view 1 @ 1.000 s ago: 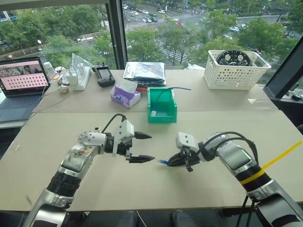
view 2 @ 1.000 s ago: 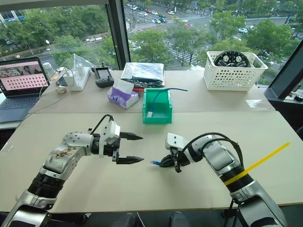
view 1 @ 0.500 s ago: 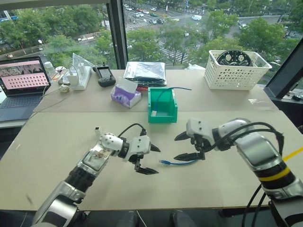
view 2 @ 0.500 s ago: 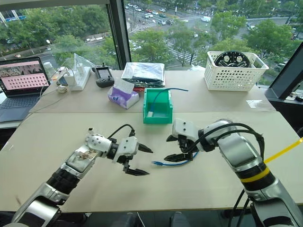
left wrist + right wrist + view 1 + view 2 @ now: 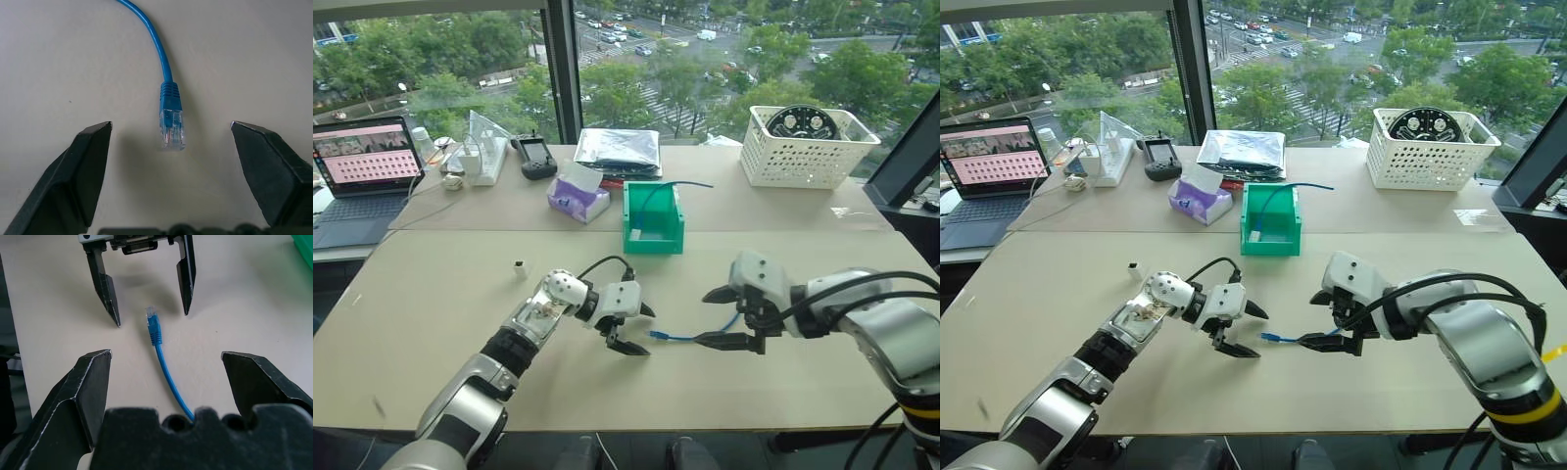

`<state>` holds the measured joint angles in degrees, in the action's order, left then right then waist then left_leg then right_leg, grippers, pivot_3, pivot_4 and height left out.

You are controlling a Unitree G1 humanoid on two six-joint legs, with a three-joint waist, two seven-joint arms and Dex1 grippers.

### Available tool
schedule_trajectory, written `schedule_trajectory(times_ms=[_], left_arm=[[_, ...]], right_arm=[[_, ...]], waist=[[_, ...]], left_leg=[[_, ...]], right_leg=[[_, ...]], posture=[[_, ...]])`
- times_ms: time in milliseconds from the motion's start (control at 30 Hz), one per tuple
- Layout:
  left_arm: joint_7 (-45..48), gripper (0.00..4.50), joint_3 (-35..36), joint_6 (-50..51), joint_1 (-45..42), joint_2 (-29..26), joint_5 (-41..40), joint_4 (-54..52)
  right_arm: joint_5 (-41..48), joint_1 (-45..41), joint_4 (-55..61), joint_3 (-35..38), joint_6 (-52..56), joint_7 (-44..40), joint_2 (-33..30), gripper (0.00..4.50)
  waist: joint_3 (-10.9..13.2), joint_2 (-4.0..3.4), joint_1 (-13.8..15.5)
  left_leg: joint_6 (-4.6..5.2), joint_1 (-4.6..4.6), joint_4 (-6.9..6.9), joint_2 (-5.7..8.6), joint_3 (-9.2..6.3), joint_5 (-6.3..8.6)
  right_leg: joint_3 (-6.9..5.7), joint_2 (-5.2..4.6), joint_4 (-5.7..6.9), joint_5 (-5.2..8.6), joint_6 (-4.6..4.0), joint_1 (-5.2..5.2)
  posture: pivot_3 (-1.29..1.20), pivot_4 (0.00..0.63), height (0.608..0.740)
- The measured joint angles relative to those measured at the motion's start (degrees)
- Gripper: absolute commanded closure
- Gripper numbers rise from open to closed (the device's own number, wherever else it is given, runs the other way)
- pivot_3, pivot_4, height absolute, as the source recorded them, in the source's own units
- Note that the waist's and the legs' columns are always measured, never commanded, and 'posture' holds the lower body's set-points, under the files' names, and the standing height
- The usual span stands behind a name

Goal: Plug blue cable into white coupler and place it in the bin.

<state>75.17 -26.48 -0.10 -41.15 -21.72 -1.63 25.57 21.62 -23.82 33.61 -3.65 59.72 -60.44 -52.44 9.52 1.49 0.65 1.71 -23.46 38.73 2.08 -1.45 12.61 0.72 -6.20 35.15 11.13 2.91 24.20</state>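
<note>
the blue cable (image 5: pixel 690 337) lies flat on the tabletop (image 5: pixel 431 323), its clear plug between the spread fingers of the left gripper (image 5: pixel 633 330), untouched. the right gripper (image 5: pixel 717 317) hangs wide open over the cable's other end, holding nothing. the white coupler (image 5: pixel 520 268) stands apart, off to the left. the bin (image 5: pixel 653 217) sits farther back, a second blue cord in it.

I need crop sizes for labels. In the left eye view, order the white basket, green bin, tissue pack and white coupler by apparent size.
1. white basket
2. green bin
3. tissue pack, not much smaller than the bin
4. white coupler
</note>
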Motion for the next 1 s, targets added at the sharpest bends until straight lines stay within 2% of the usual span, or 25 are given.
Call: schedule_trajectory(times_ms=[167,267,400,500,600,667,800,1000], left_arm=[[1.1,3.36,0.0,0.2,-0.1,0.6,0.0,0.9],[1.1,4.4,0.4,0.6,-0.1,1.1,-0.1,1.3],[-2.0,4.46,2.9,3.2,0.5,4.6,-1.7,1.2],[-7.2,4.46,8.3,10.3,0.4,9.2,-6.8,-2.8],[-10.4,4.46,10.3,13.6,-0.3,10.7,-8.0,-5.2],[-13.5,4.46,12.2,16.7,-0.2,12.2,-9.3,-6.3],[-15.9,4.46,13.0,20.8,0.1,13.2,-10.9,-9.5],[-16.5,4.46,12.4,24.1,1.4,13.7,-12.0,-13.6]], right_arm=[[4.8,4.0,4.3,4.5,5.3,2.7,-0.1,0.25],[8.6,7.0,6.0,8.5,8.3,5.1,2.5,0.25],[13.9,11.1,7.7,15.4,13.6,8.2,6.2,0.25],[19.0,14.9,8.6,23.4,22.1,11.4,12.7,0.25],[21.2,14.8,8.4,29.8,28.3,15.0,18.7,0.25],[22.1,13.3,6.5,34.9,31.3,19.1,24.7,0.25],[25.1,9.1,1.7,40.7,32.4,27.7,31.6,0.25],[30.7,1.3,-4.9,45.7,32.4,40.0,39.0,0.25]], waist=[[0.0,0.0,0.1],[0.0,0.01,0.1],[0.0,0.01,0.3],[0.0,0.03,0.7],[0.0,0.03,0.2],[0.0,0.02,0.0],[0.0,-0.01,-0.3],[0.0,-0.08,-0.5]], left_leg=[[0.0,-0.04,0.19,-0.02,0.01,0.0],[0.01,-0.04,0.23,-0.04,0.02,0.0],[0.02,-0.21,0.25,-0.03,-0.05,0.0],[0.1,-0.39,0.33,0.02,-0.1,0.05],[0.12,-0.31,0.3,0.02,-0.05,0.06],[0.11,-0.27,0.29,-0.01,-0.06,0.06],[0.1,-0.19,0.28,-0.01,-0.03,0.05],[0.1,-0.17,0.22,0.0,-0.04,0.05]], right_leg=[[0.02,-0.01,-0.02,0.0,0.27,-0.06],[0.02,0.0,-0.02,-0.03,0.31,-0.08],[0.01,-0.01,-0.05,-0.06,0.32,-0.02],[0.01,-0.02,-0.04,-0.29,0.0,0.09],[0.04,0.0,-0.04,-0.3,-0.02,0.06],[0.04,0.04,-0.02,-0.28,0.02,0.06],[0.07,0.08,0.03,-0.23,0.11,0.05],[0.11,0.11,0.07,-0.35,-0.1,0.08]], posture=[[0.0,0.15,0.728],[0.0,0.15,0.728],[0.0,0.15,0.728],[0.0,0.15,0.728],[0.0,0.15,0.728],[0.0,0.15,0.728],[0.0,0.15,0.728],[0.0,0.15,0.728]])
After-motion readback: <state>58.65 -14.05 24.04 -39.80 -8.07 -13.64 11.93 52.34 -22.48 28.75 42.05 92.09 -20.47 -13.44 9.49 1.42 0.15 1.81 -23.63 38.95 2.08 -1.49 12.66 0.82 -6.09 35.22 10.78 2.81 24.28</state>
